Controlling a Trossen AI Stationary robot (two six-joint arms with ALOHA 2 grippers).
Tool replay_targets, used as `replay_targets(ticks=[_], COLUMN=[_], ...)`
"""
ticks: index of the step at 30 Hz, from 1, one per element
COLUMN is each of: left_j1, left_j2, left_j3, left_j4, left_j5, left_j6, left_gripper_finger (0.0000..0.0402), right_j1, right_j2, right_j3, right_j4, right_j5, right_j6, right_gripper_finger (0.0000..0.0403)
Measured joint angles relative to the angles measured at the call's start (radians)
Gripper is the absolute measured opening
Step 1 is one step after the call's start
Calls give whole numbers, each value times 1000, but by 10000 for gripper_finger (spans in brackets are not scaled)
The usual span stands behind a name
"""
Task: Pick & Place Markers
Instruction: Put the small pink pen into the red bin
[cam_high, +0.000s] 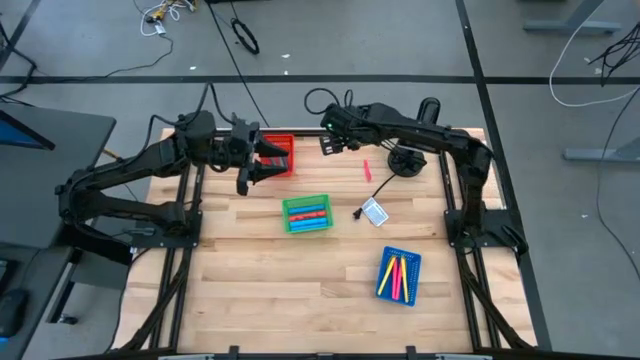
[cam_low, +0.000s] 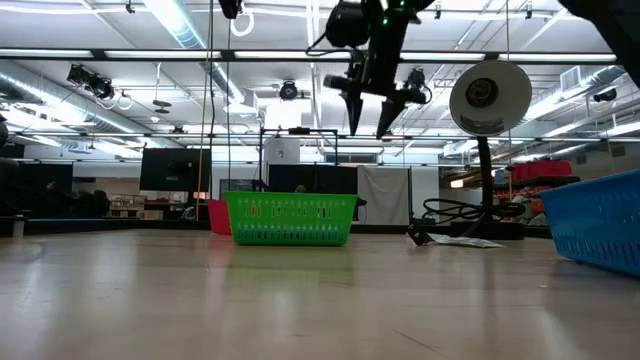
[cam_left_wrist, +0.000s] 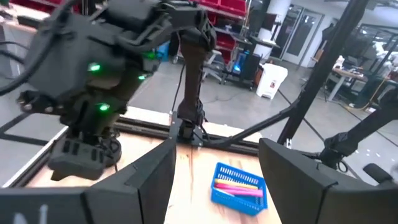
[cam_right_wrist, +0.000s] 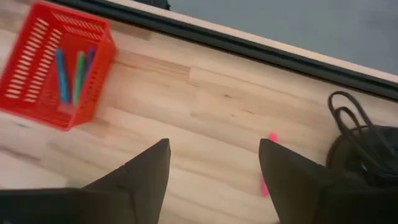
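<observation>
One pink marker (cam_high: 366, 170) lies loose on the wooden table near its far edge, also in the right wrist view (cam_right_wrist: 264, 185). My right gripper (cam_high: 336, 145) hangs open high above the table, slanting down, a little left of that marker (cam_low: 368, 125). My left gripper (cam_high: 275, 163) is open and level above the red tray (cam_high: 283, 150), with nothing between its fingers (cam_left_wrist: 214, 149). Blue and green markers (cam_right_wrist: 71, 74) lie in the red tray. More markers lie in the green tray (cam_high: 306, 213) and the blue tray (cam_high: 399, 275).
A small white-and-blue card (cam_high: 375, 212) lies right of the green tray. A black lamp base with its cable (cam_high: 405, 160) stands at the far right, close to the loose marker. The near half of the table is bare wood apart from the blue tray.
</observation>
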Motion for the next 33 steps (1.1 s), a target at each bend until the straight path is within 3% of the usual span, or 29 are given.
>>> replay_targets(ticks=[6, 14, 28, 33], left_j1=[0, 0, 0, 0], left_j2=[2, 2, 3, 3], left_j3=[0, 0, 0, 0], left_j4=[-59, -141, -142, -144], left_j5=[7, 35, 93, 93], left_j6=[-2, -78, -73, -72], left_gripper_finger=[234, 234, 234, 234], right_j1=[-23, -71, -168, -205], right_j2=[76, 178, 229, 229], right_j3=[0, 0, -16, -101], right_j4=[0, -6, -27, -3], right_j5=[-1, -104, -134, -244], right_j6=[4, 5, -41, -46], right_gripper_finger=[240, 240, 240, 240])
